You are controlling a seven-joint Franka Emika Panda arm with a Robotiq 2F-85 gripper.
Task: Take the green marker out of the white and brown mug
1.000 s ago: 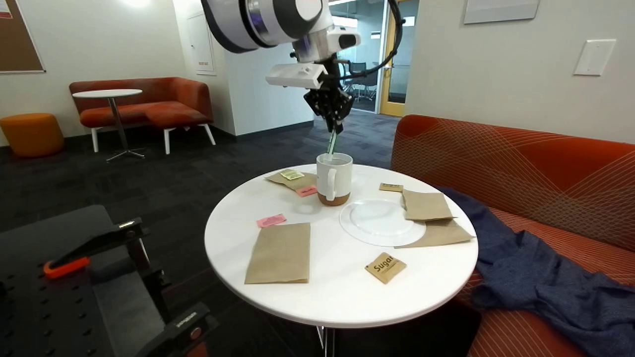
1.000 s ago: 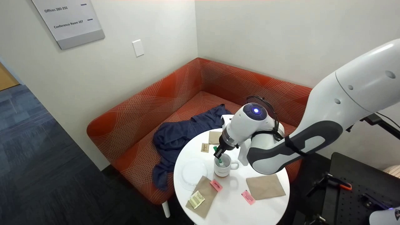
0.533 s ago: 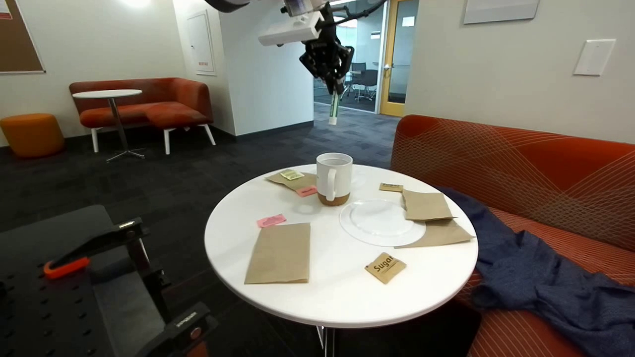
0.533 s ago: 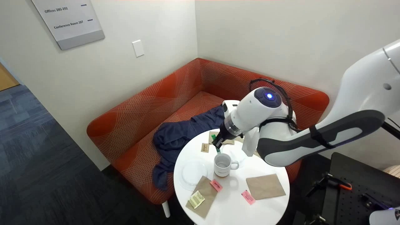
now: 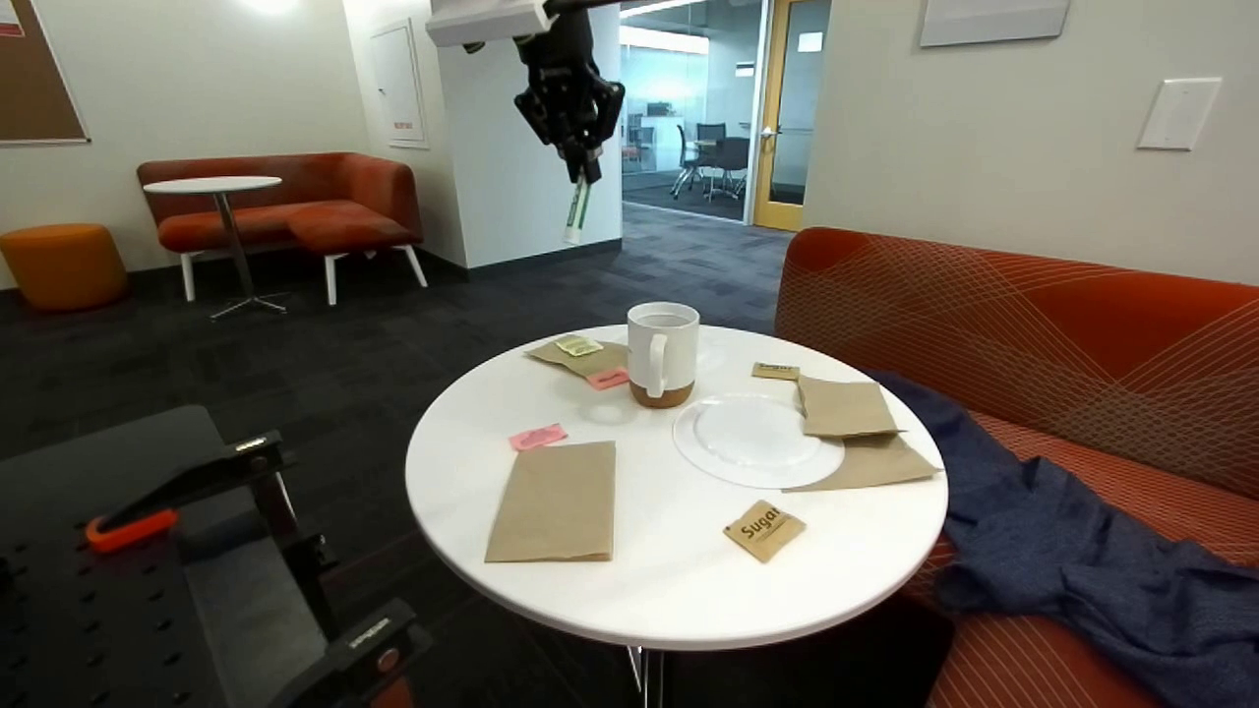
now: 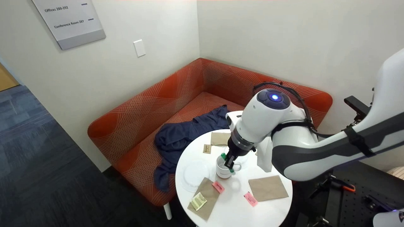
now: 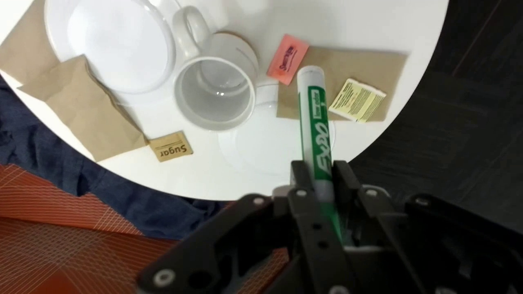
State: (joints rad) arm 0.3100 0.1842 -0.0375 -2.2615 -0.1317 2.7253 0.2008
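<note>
Compared with half a second ago, my gripper (image 5: 584, 169) and the green marker (image 5: 578, 208) hang further left in an exterior view, to the left of the white and brown mug (image 5: 677, 354) instead of over it. My fingers (image 7: 301, 173) pinch the marker, which is out of the mug and tilts with its white end lowest. Below, going rightward over the worktop (image 5: 679, 600), brown paper (image 5: 553, 503) lies flat, with a pink packet (image 5: 538, 438) at its far edge. Next comes a brown sheet (image 5: 592, 361) bearing a yellow packet (image 5: 578, 345), a second pink packet (image 5: 608, 379) at its edge. The mug stands upright just beside it, handle facing the camera. A white plate (image 5: 752, 433) lies near the mug; a sugar packet (image 5: 765, 531) sits on the camera's side of it. Two overlapping brown sheets (image 5: 848, 408) cover part of the plate's rim, and a dark blue cloth (image 5: 1043, 541) lies on the red couch (image 5: 993, 334).
</note>
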